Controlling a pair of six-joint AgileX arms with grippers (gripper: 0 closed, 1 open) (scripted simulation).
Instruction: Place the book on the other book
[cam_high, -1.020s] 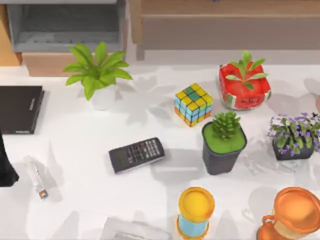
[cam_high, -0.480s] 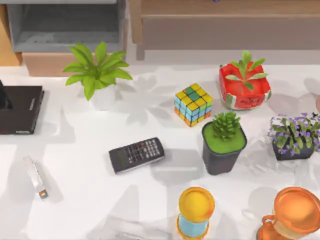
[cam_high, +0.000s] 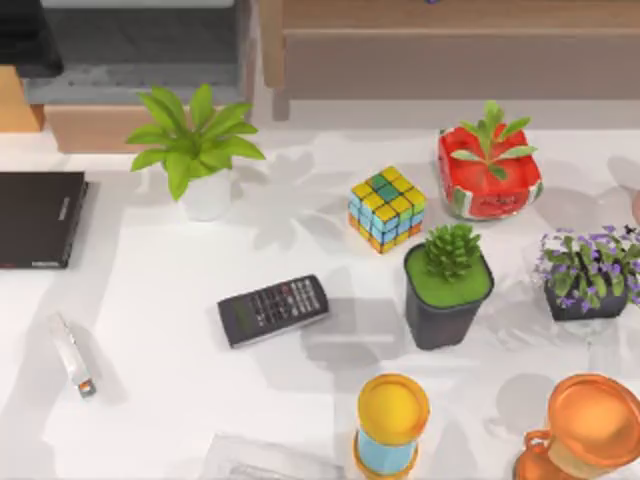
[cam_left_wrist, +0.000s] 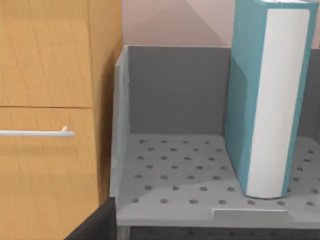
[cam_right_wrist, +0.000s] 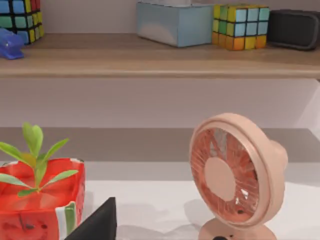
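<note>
left pincer (cam_high: 22, 40), jaw state indeterminate, has advanced from beside the black book (cam_high: 38, 218) to the grey bin (cam_left_wrist: 175, 170), where the teal book (cam_left_wrist: 267, 95) stands upright. pickup is next; right arm parked.

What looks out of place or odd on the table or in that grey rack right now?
Nothing is spilled or damaged. The teal-blue book stands upright on end in the grey perforated rack, apart from the flat black book at the table's left edge. The calculator lies askew.
</note>
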